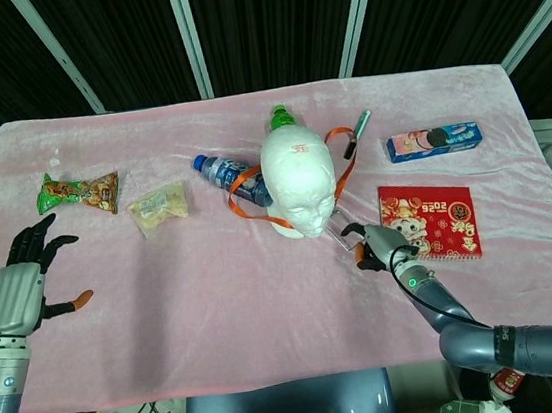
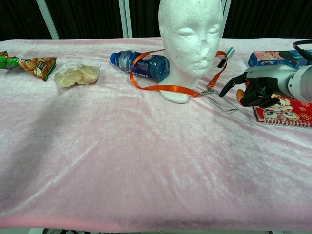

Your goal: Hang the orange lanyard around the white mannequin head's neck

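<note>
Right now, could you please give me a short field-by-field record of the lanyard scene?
lanyard: orange lanyard looped at the base of the mannequin head, clear badge holder lying on the cloth
right hand: right hand near the badge holder, fingers apart, holding nothing
left hand: left hand open at the table's left edge
nearby: blue bottle, red notebook

The left hand (image 1: 25, 283) has a silver back, black fingers and an orange thumb tip. The right hand (image 2: 257, 86) looks alike. A green light glows on its grey wrist.
</note>
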